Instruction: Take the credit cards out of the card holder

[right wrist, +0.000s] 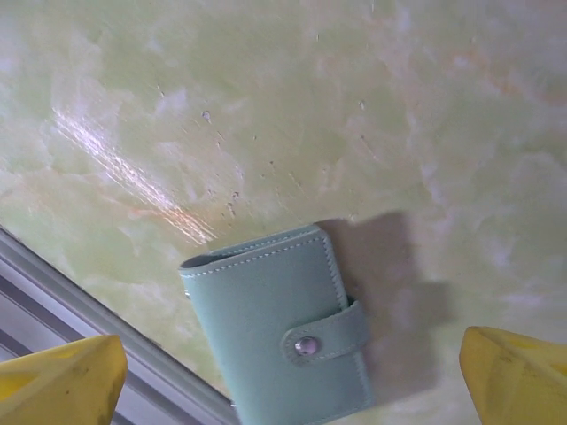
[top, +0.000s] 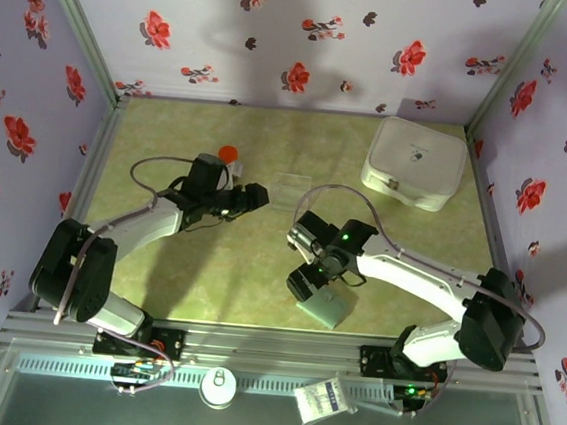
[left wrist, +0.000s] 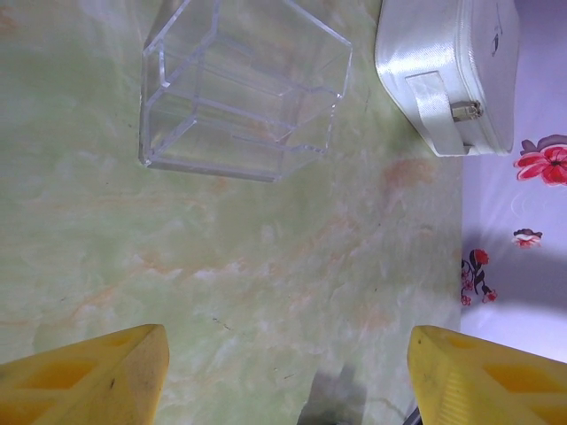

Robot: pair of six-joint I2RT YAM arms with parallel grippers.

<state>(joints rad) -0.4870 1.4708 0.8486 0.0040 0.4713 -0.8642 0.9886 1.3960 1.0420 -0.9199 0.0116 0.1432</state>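
The card holder (right wrist: 275, 328) lies flat on the green table near the front edge, a grey-green wallet folded shut with its snap strap fastened. The credit cards are hidden inside it. My right gripper (right wrist: 288, 372) hovers just above the holder, open, its yellow fingertips (right wrist: 71, 381) well apart on either side and touching nothing. From above, the right gripper (top: 307, 280) stands over the holder's (top: 335, 308) left end. My left gripper (top: 260, 196) is open and empty over bare table, pointing toward the clear plastic box (left wrist: 239, 88).
A large white lidded container (top: 416, 163) sits at the back right. An orange-capped bottle (top: 229, 154) stands behind the left arm. The metal front rail (right wrist: 89, 310) runs close beside the holder.
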